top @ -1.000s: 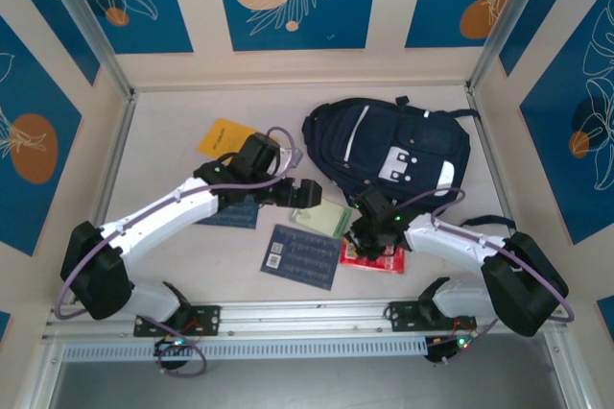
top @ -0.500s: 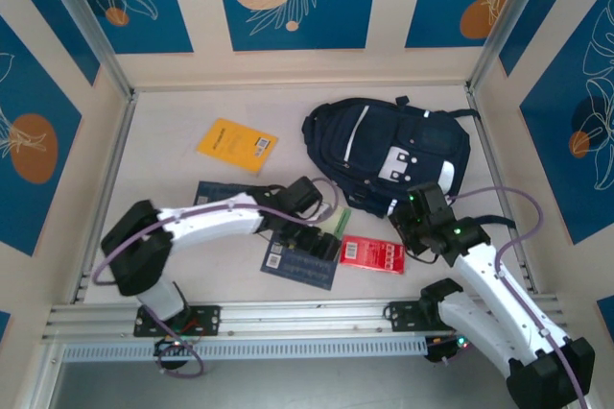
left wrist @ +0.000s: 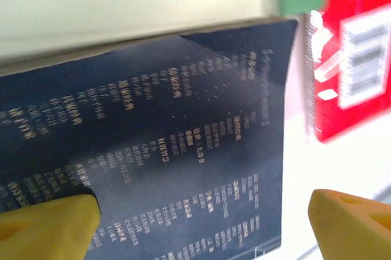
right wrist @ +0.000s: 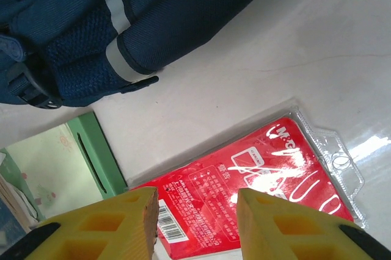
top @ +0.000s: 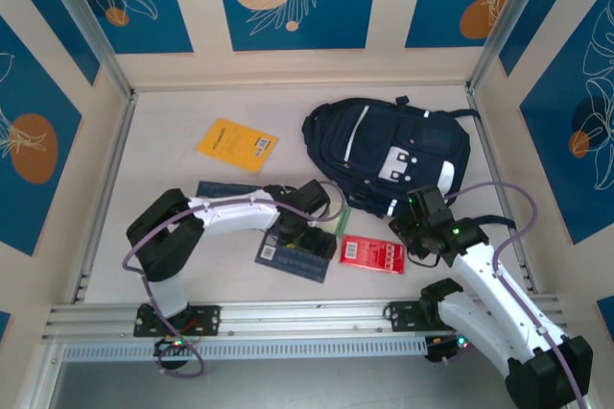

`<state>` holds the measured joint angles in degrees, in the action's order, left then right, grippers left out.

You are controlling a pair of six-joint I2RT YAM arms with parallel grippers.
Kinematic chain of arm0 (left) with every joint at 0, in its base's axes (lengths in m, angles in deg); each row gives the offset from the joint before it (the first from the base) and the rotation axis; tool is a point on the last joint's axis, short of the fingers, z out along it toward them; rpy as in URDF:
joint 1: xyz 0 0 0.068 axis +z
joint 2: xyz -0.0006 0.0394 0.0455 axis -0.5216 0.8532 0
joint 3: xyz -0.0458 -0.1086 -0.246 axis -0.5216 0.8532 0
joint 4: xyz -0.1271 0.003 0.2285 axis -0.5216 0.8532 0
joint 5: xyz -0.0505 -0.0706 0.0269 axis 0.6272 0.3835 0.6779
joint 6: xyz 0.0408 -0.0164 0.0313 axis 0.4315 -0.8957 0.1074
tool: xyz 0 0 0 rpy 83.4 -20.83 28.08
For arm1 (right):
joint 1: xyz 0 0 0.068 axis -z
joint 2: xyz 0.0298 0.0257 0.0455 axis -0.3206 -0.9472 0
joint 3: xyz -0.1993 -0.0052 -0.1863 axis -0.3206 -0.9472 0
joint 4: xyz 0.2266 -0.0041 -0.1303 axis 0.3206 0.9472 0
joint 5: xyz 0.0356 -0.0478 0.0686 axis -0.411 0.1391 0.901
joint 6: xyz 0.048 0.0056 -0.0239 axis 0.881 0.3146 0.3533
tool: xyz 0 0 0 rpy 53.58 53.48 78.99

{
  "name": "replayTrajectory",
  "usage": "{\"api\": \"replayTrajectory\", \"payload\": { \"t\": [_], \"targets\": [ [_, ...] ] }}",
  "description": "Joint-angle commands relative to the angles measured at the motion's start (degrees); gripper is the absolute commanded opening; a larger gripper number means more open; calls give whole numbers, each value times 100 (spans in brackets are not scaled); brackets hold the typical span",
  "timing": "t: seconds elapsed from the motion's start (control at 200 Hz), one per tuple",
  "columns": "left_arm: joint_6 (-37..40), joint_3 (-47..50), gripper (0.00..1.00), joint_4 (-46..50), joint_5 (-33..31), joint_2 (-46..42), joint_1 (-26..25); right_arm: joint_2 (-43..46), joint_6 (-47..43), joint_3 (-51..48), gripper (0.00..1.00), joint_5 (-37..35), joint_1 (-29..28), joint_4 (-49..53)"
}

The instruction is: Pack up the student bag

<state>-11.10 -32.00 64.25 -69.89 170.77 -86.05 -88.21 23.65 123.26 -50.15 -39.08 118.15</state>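
The student bag, a dark navy backpack with white stripes, lies at the back right; its lower edge shows in the right wrist view. My left gripper hovers low over a navy printed booklet. Its jaws are open, one fingertip over the booklet, the other off its right edge. My right gripper stands part open, well above the table beside a red packet, nothing between its fingers. The red packet lies flat on the table.
A green notebook lies between booklet and bag, also in the right wrist view. A yellow book sits at the back left, and a second dark booklet under the left arm. Walls enclose the table.
The left arm swung from near the yellow book down onto the navy booklet, which shifted slightly. The right gripper pulled back to the right off the red packet and opened wider.
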Motion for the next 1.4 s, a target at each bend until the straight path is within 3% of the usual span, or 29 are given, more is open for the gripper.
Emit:
{"api": "replayTrajectory", "payload": {
  "t": [0.0,0.09,0.175,0.395,0.605,0.805,1.045,1.395],
  "targets": [
    [-237,272,92,493,-1386,-187,561,-68,-162,-124,40,-175,-2,47],
    [-387,320,93,495,-1766,-478,879,-211,-124,-200,40,-228,-4,63],
    [-313,214,93,439,-1749,-675,936,-350,-269,-305,41,-163,6,-99],
    [126,-99,93,162,-1308,-1035,271,-1263,-501,-383,46,-23,37,-325],
    [303,2,94,-458,-302,-1105,-56,-2059,-839,-480,52,372,81,-1011],
    [222,228,94,-1027,395,-951,-60,-2455,-1134,-440,52,654,26,-1352],
    [88,233,94,-1234,631,-569,-61,-2437,-1508,-555,48,1534,-88,-1894],
    [-33,454,94,-1337,815,-400,-25,-2903,-1699,-312,46,1906,-740,-1968]
  ]
}}
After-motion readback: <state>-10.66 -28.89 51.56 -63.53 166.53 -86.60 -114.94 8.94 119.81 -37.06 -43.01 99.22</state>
